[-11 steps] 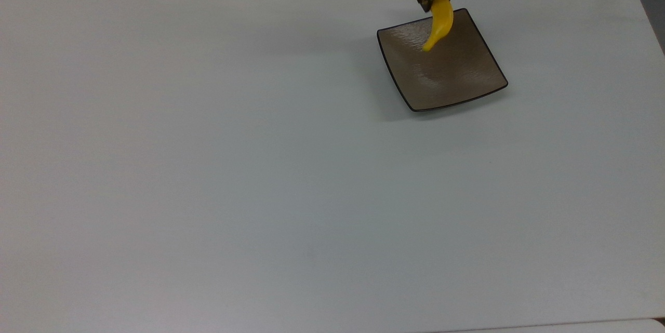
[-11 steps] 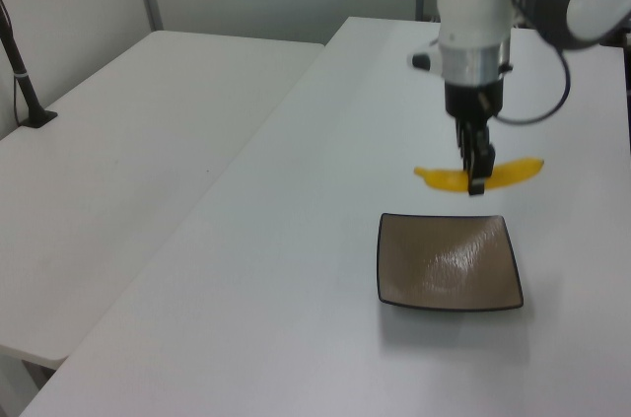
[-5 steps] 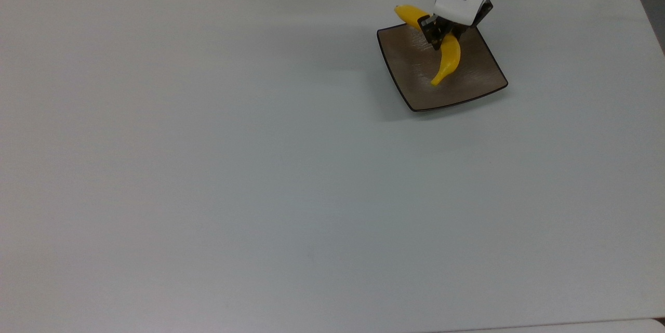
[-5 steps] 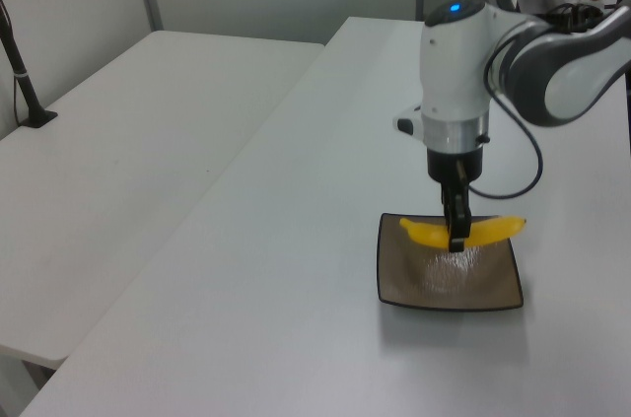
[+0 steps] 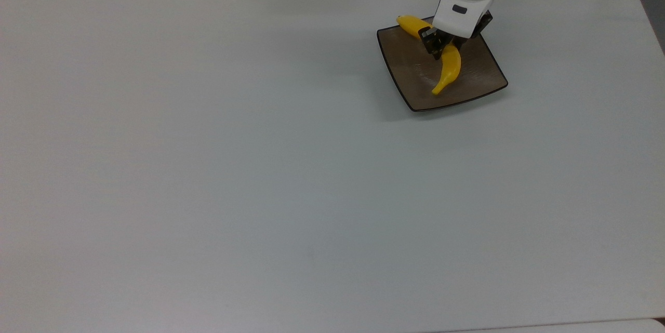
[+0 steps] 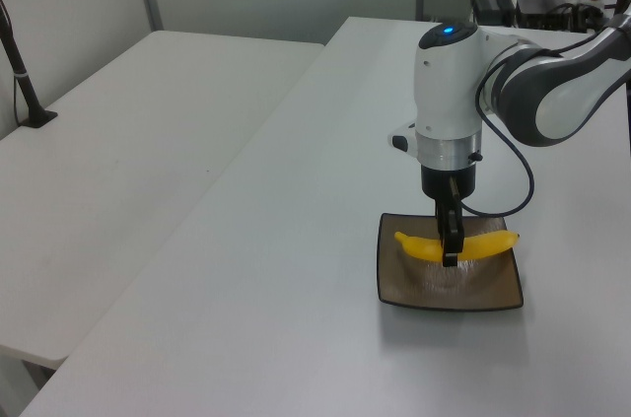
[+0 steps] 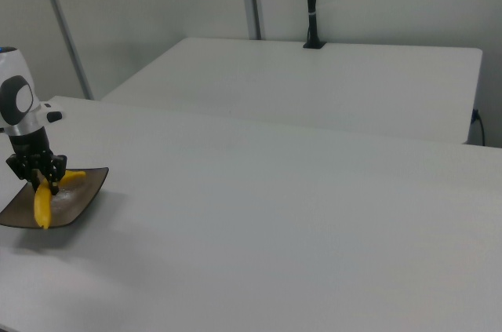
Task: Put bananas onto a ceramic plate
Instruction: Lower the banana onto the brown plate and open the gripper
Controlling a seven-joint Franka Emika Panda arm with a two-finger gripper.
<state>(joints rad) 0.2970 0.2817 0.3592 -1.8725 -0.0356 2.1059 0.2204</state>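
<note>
While claw (image 5: 438, 44) grips banana (image 5: 450, 67), plate (image 5: 470, 85) beneath.

What my cameras hide around the plate

The gripper (image 5: 438, 44) covers the middle of the banana (image 5: 450, 65), so in the top view I cannot see how the two yellow ends join. Its wrist hides the far corner of the ceramic plate (image 5: 410, 70). In the right view the plate (image 7: 82, 195) is cut by the right view's left edge. I cannot tell whether the fruit touches the plate.
</note>
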